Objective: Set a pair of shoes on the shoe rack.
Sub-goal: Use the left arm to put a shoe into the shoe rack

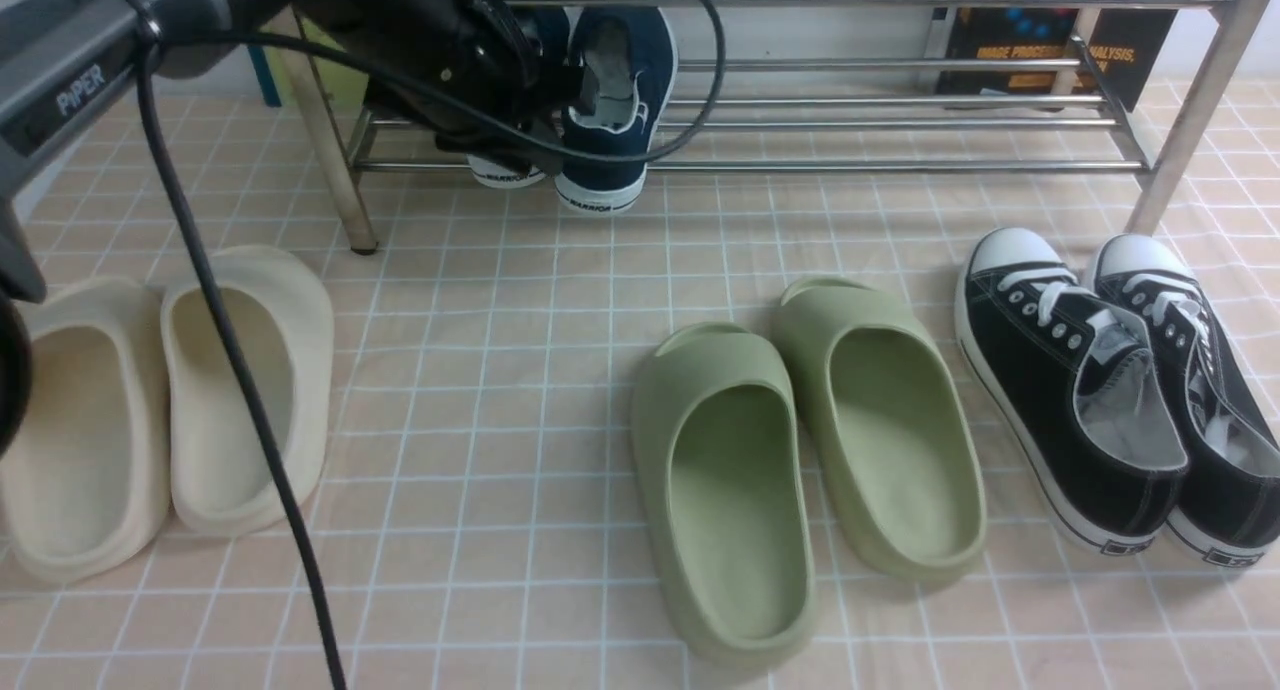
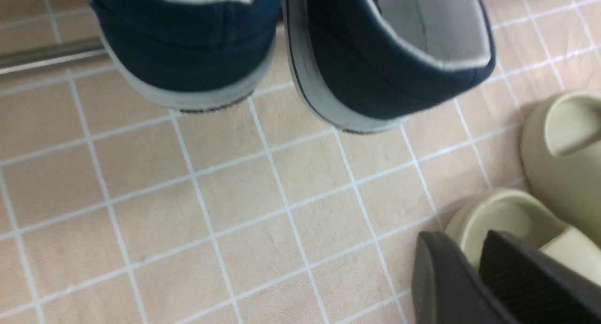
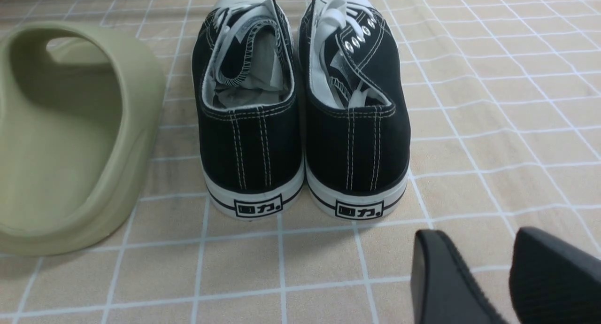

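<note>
The two navy-blue slip-on shoes [image 1: 612, 90] sit side by side on the left part of the shoe rack [image 1: 900, 125]. Their white-soled heels hang over the front rod. The arm hides most of the left shoe in the front view. In the left wrist view both heels [image 2: 375, 61] show above the tiled floor. My left gripper [image 2: 462, 242] is just in front of the heels, a little apart from them. Its jaws are slightly parted and hold nothing. My right gripper [image 3: 474, 239] is open and empty, low over the floor behind the black sneakers' heels.
Cream foam slippers [image 1: 160, 410] lie at the left. Green foam slippers lie in the middle and also show in the left wrist view [image 2: 563, 145]. Black lace-up sneakers [image 1: 1110, 390] lie at the right, in front of the rack's right leg [image 1: 1190, 110]. A dark box [image 1: 1040, 30] stands behind the rack.
</note>
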You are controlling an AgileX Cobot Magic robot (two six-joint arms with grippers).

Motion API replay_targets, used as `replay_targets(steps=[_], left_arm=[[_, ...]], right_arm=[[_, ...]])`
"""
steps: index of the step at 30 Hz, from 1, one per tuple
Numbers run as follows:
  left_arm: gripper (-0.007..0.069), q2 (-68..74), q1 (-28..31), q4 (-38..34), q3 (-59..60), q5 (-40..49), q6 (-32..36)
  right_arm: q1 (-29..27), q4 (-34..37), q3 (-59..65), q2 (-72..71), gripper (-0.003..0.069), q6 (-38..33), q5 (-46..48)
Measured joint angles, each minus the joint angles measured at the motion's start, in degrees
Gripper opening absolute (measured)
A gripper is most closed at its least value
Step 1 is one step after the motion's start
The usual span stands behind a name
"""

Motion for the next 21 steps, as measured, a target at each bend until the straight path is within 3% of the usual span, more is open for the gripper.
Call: replay_targets(steps=[2,5,10,21], left_arm=[[0.0051,2.3,-0.9,-0.2,0.1,-1.5,0.0],[0.0005,6.0,-1.5,-2.8,0.1,-7.3,-0.4],[0.0002,9.7,-0.8,-4.8,-0.4,-15.9,-3.2],[0.0005,12.0,1.1,-6.5,-6.3,-15.0,-7.5]], right_arm=[[0.0,0.0,0.0,0.0,0.0239,0.0,0.0],[0.0,-0.1,0.0,0.0,0.0239,0.0,0.0],[0.0,-0.1,0.0,0.0,0.0239,0.0,0.0],[0.0,-0.1,0.0,0.0,0.0239,0.1,0.0]])
